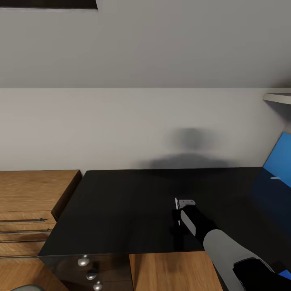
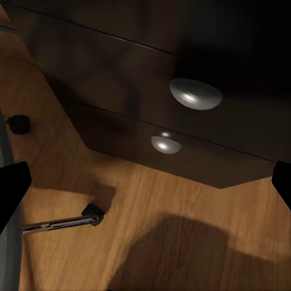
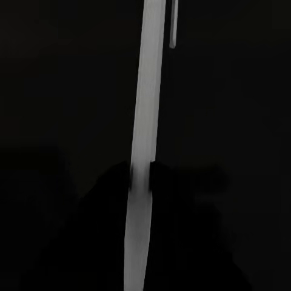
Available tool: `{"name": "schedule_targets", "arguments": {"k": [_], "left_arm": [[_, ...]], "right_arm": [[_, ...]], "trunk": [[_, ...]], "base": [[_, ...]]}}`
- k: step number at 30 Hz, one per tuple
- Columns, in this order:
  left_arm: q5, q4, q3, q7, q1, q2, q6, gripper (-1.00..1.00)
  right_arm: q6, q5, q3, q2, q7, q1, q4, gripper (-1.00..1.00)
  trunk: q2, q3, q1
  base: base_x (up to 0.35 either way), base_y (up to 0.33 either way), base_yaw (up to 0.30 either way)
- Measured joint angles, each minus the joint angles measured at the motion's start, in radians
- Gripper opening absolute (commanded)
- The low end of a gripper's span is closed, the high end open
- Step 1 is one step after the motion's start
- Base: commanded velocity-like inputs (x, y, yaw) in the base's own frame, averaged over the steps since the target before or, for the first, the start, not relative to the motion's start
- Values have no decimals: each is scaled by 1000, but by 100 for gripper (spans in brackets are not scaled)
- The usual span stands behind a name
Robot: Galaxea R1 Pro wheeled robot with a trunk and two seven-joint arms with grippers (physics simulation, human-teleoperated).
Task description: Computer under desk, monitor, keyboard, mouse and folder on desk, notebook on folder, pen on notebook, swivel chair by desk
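The glossy black desk (image 1: 121,210) stands against the pale wall. My right gripper (image 1: 178,211) hovers low over the middle of its top, shut on a thin pale grey pen (image 1: 176,203) that stands nearly upright. In the right wrist view the pen (image 3: 145,115) runs lengthwise between the dark fingers of the right gripper (image 3: 142,176), its clip visible near one end. A monitor with a bright blue screen stands at the desk's far right. My left gripper (image 2: 145,185) is open near the floor, facing the desk's black drawers (image 2: 200,130). A chrome leg and castor of the swivel chair (image 2: 66,222) lie close by.
A low light-wood cabinet (image 1: 32,202) with drawers adjoins the desk's left end. Round silver knobs (image 1: 83,261) mark the desk drawers at the front left. A pale shelf edge (image 1: 279,97) juts in at the upper right. Wooden floor (image 1: 169,270) lies in front of the desk.
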Motion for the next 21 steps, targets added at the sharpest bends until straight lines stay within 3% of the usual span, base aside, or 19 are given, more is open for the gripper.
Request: {"name": "schedule_targets", "arguments": {"k": [8, 11, 15, 18, 21], "left_arm": [[0, 0, 0, -1, 0, 0, 0, 100], [1, 3, 0, -1, 0, 0, 1, 100], [0, 8, -2, -2, 0, -2, 1, 100], [0, 9, -4, -2, 0, -3, 1, 100], [0, 10, -4, -2, 0, -4, 1, 100]], "right_arm": [[1, -4, -1, -2, 0, 1, -1, -100], [15, -25, -19, -13, 0, 1, -8, -100], [144, -80, -88, -52, 1, 0, -93, -100], [241, -97, -117, -79, 1, 1, -185, -100], [275, -102, -124, -88, 1, 1, -220, -100]], "trunk": [[42, 19, -23], [63, 28, -34], [91, 41, -50], [112, 50, -61], [133, 59, -73]], "base": [[0, 0, 0], [0, 0, 0], [0, 0, 0], [0, 0, 0], [0, 0, 0]]}}
